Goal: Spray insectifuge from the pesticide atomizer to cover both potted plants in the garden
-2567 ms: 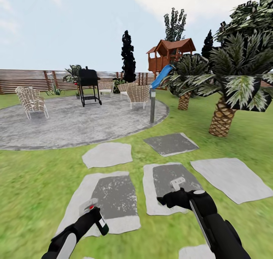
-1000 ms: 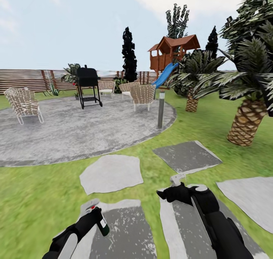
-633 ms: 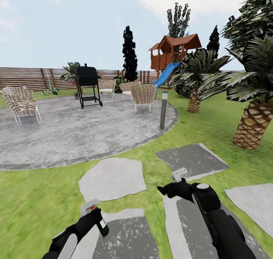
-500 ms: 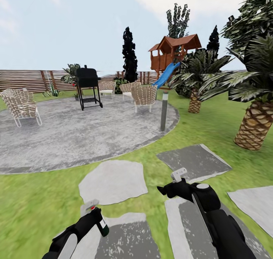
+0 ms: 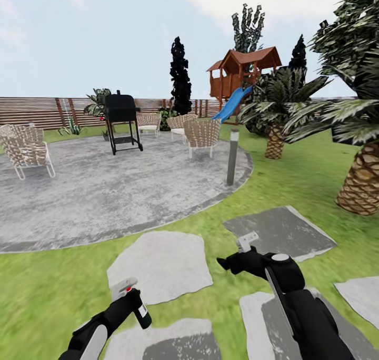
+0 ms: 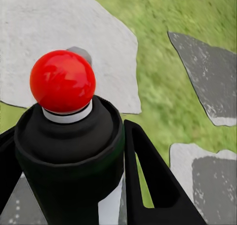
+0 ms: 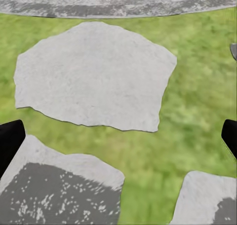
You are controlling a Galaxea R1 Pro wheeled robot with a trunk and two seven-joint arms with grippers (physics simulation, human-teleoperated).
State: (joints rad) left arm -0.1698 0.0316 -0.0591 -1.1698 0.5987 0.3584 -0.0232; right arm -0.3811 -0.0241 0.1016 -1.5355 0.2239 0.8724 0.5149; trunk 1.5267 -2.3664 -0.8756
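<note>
A black grill [image 5: 122,119] stands at the far side of the round patio [image 5: 105,191], with wicker chairs [image 5: 200,133] along that far edge and another chair [image 5: 23,148] at its left edge. A grey bollard lamp [image 5: 232,157] rises upright at the patio's right rim, and palms [image 5: 363,181] grow on the lawn to the right. Behind them are a wooden playhouse [image 5: 239,73] with a blue slide [image 5: 230,104] and a slatted fence [image 5: 31,111].

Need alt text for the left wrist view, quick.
The left gripper's fingers grip the dark green pesticide atomizer, its red tip toward the camera. Beyond it lie pale stepping stones set in green lawn.
</note>
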